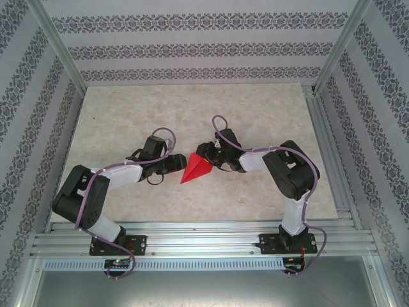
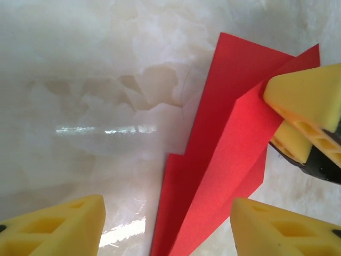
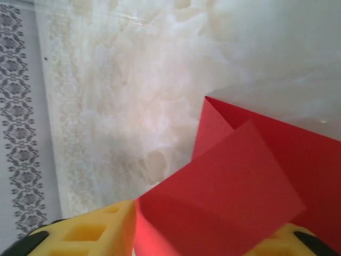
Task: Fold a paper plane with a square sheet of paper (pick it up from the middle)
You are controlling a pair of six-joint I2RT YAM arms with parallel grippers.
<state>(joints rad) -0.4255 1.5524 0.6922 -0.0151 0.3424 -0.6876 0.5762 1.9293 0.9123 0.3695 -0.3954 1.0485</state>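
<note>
Yellow pads (image 2: 58, 229) of the left gripper (image 2: 170, 234) are standing spread wide, straddling the narrow end of the folded red paper (image 2: 224, 160) without gripping it. The right gripper (image 3: 194, 237) is closing its pads around that paper's opposite corner. The paper is lying near the middle of the marbled tabletop (image 1: 255, 115).
</note>
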